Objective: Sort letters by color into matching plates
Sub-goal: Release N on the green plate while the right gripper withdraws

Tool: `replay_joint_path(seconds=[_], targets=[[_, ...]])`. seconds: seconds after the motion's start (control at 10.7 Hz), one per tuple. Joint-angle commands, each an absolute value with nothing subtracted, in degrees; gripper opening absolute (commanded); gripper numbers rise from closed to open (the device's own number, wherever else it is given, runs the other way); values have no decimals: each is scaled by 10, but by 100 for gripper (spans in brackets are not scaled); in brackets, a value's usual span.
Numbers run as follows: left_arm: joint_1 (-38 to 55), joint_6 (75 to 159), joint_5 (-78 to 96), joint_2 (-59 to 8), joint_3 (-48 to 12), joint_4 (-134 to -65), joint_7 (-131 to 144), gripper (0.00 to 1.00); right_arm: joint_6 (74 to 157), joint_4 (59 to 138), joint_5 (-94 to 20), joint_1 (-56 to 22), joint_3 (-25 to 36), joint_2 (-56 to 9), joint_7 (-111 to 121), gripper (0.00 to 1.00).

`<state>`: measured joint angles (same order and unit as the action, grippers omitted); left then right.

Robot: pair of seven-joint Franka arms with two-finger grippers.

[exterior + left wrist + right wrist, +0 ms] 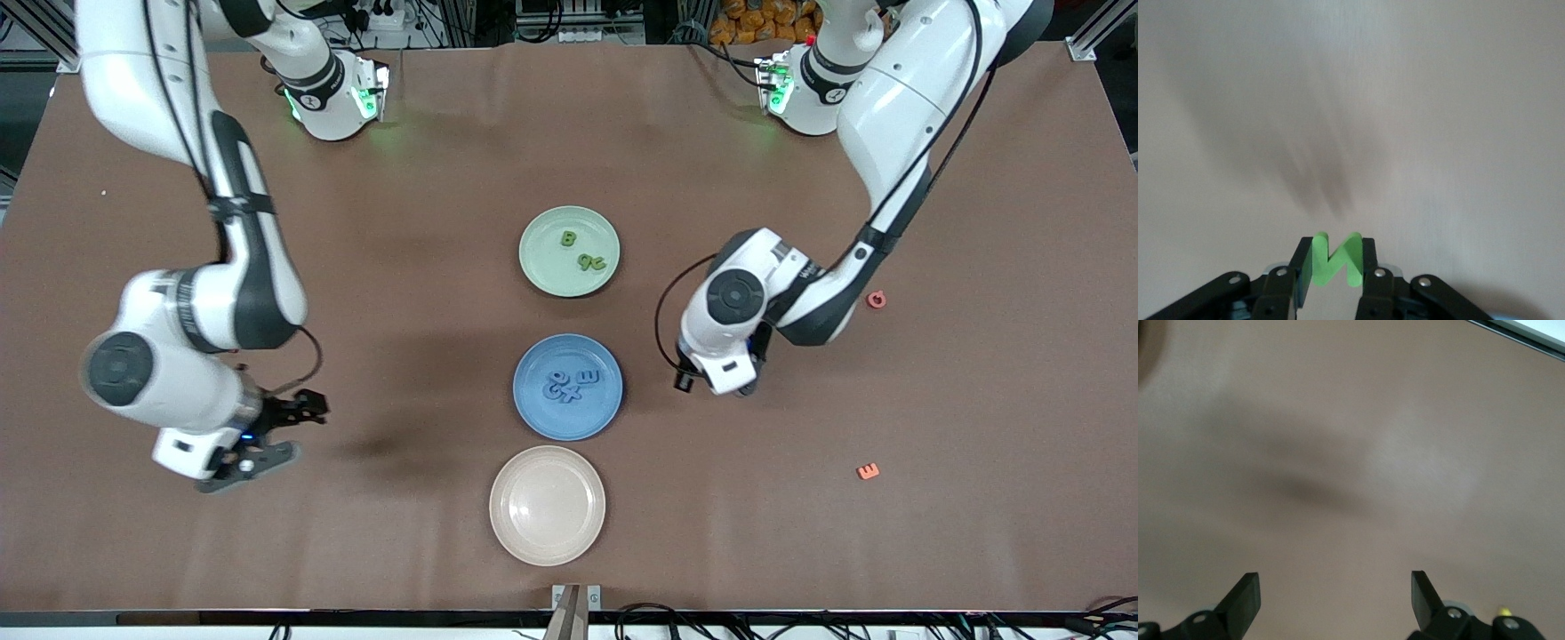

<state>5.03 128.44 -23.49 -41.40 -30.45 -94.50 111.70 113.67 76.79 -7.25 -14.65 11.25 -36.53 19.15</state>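
The right gripper [267,436] is moving with jaws apart over bare table. The left gripper [1336,267] is clamping a green letter [1336,260] beside the blue plate [568,388]; the green plate [569,251] is lying farther back.

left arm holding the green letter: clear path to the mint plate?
Probably yes. The left gripper grips the green letter over bare table beside the blue plate; nothing stands between it and the mint plate.

White arms (black joints, cables)
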Motion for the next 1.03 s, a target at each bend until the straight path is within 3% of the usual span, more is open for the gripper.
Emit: replay_joint_path(seconds=[0.0,0.47,0.94], targets=[[65,1225,-228,-391,-363,-930,1154,0,1066,803,-64,-99,103,-274,207,100],[156,1224,-228,-398,-362,-929,1215,0,970,836,-50,-69,118,-140,194,100],[257,1217,-199,-423,-353,-933,1257,0,915,836,-18,-76,121,-64,39,100]])
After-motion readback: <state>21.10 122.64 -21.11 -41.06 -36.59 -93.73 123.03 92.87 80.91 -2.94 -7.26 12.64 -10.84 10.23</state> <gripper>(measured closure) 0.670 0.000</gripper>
